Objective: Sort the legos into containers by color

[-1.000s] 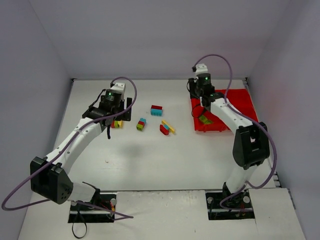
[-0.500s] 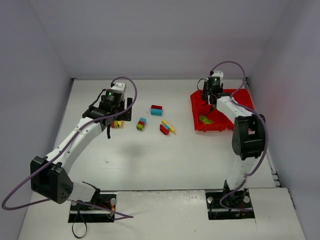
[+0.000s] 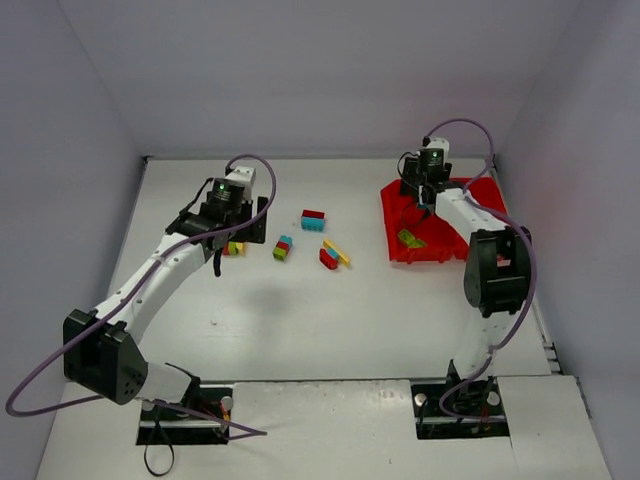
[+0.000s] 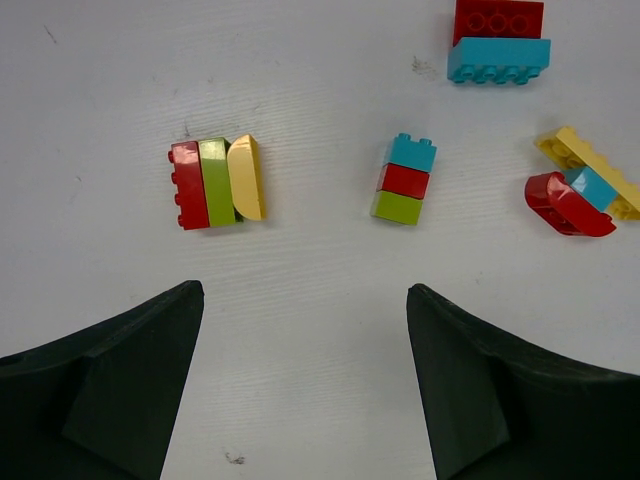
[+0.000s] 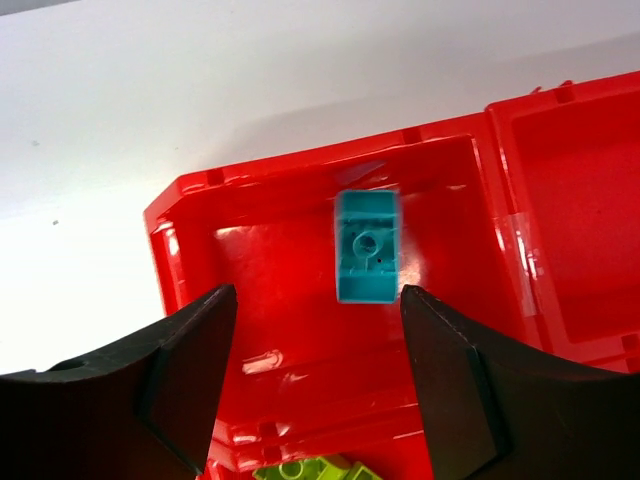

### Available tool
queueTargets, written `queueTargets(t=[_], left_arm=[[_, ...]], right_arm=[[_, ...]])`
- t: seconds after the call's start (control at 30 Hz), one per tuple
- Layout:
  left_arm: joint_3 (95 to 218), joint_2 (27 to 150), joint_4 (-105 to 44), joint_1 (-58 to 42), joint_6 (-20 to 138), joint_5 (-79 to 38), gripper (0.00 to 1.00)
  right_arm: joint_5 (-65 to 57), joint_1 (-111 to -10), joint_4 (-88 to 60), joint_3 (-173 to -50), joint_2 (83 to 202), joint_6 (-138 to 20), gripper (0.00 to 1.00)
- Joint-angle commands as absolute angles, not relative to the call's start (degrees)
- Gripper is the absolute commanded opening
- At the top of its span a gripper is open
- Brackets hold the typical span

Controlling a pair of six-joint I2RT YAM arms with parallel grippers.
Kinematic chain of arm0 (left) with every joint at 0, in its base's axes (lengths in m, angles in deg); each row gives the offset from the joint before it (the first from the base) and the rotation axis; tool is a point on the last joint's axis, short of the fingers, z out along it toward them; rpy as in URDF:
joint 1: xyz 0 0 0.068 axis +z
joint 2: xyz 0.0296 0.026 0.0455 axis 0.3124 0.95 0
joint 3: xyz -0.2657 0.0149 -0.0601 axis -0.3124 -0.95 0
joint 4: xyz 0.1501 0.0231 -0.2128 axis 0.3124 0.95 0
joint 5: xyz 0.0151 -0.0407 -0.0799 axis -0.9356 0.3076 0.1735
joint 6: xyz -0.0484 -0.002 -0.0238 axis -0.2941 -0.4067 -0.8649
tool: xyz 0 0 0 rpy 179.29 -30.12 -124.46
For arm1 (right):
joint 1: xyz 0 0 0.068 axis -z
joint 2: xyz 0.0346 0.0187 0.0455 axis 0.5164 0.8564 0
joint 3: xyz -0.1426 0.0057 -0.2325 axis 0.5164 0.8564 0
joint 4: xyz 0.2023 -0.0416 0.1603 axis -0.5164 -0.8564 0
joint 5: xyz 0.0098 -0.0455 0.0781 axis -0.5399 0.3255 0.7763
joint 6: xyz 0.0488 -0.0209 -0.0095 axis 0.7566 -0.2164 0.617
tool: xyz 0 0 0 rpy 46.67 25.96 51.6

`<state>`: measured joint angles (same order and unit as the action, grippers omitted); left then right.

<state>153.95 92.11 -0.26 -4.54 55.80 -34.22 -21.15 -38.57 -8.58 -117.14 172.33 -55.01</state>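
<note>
Sorting, early stage. Red tray (image 5: 260, 260), upper right overhead: cyan brick (image 5: 367, 247) is sitting in one compartment beneath right gripper (image 5: 318, 300), jaws parted, holding nothing; lime brick (image 5: 310, 470) adjoining. Four mixed clusters (image 4: 405, 180) are waiting centre-frame; left gripper (image 4: 305, 300) is hovering wide, empty.

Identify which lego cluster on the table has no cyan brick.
The red, lime and yellow cluster, leftmost in the left wrist view; the other three each include a cyan piece.
</note>
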Motion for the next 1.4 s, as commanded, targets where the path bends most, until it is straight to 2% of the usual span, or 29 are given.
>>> queueTargets(t=[0.0,0.23,0.5,0.93,1.07,1.17,1.2,1.23,1.27,1.3,1.33,1.37], left_arm=[[155.3,91.8,-2.6,-4.2,55.6,-31.9,0.76],[155.3,94.4,-2.8,-7.4,56.8,-29.2,0.76],[158.0,104.2,-4.5,-10.1,58.1,-29.4,0.76],[165.1,121.2,-8.4,-11.1,64.1,-31.8,0.74],[166.3,124.0,-9.2,-10.9,65.3,-31.1,0.69],[166.8,125.8,-8.8,-10.9,65.3,-30.2,0.6],[166.5,125.9,-8.8,-11.0,65.3,-30.0,0.53],[166.0,125.7,-8.9,-11.0,65.3,-29.7,0.5],[165.0,124.6,-9.3,-11.0,65.3,-29.2,0.41],[164.9,124.2,-9.3,-11.1,65.2,-29.2,0.41],[164.8,123.5,-9.1,-11.1,65.3,-29.0,0.36],[164.6,122.8,-9.0,-11.1,65.4,-28.8,0.25]], right_arm=[[-18.1,-38.4,-6.9,-118.0,164.4,-54.6,0.64],[-8.7,-39.7,-6.6,-109.4,151.2,-52.3,0.64],[0.3,-43.4,-4.2,-96.9,137.8,-48.6,0.64],[5.7,-45.3,-1.6,-85.9,132.0,-46.6,0.64],[7.0,-45.3,-1.7,-84.4,130.6,-46.3,0.64],[7.4,-45.3,-1.9,-83.5,129.2,-46.3,0.64],[7.6,-45.3,-2.0,-83.5,129.0,-46.3,0.64],[7.7,-45.2,-2.0,-83.4,128.9,-46.4,0.64],[8.3,-45.3,-2.1,-83.4,128.5,-46.3,0.64],[8.3,-45.3,-2.1,-83.4,128.4,-46.3,0.64],[9.1,-45.3,-2.1,-83.5,128.5,-46.1,0.64],[9.6,-45.3,-2.1,-83.7,128.5,-45.9,0.64]])
